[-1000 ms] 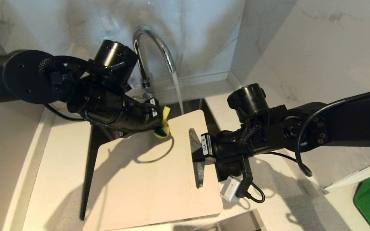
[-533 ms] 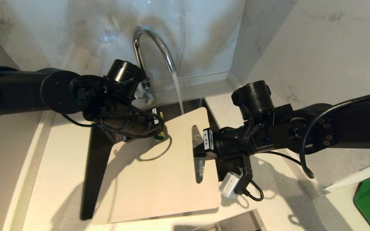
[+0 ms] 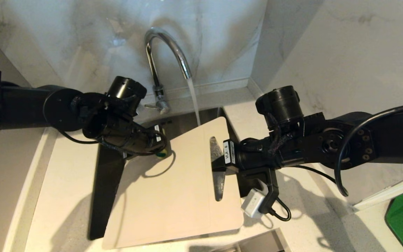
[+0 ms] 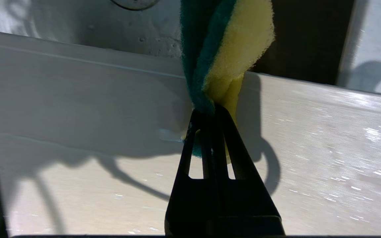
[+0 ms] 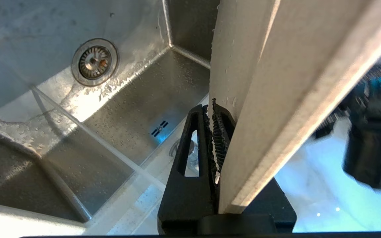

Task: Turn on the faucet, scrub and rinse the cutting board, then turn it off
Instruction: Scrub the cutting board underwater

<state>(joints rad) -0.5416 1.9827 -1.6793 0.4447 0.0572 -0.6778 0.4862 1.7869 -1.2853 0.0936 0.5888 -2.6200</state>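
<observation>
While the water keeps running from the faucet (image 3: 166,52) into the sink behind the far edge of the cutting board (image 3: 173,196), I can see that my last second of work has been a scrubbing stroke: the board, propped at a tilt over the sink (image 5: 117,109) below the faucet, has barely shifted, but my left gripper (image 3: 159,148) has drawn back from the middle of the board near the stream to its edge on the left side of the faucet. That tells me I'm in the scrub-and-rinse stage, with the tap still to be turned off. My right gripper (image 3: 219,164) sits at the board's handle slot (image 3: 216,171), below and right of the faucet, clamped tight on the board's end to steady it. The left gripper's jaws are pinched fully together on the yellow-and-green sponge (image 4: 223,56), just over the wet board. Small white labels on both wrists carry printing, 'VLA 6' on the right one and too small for me to read on the left.
</observation>
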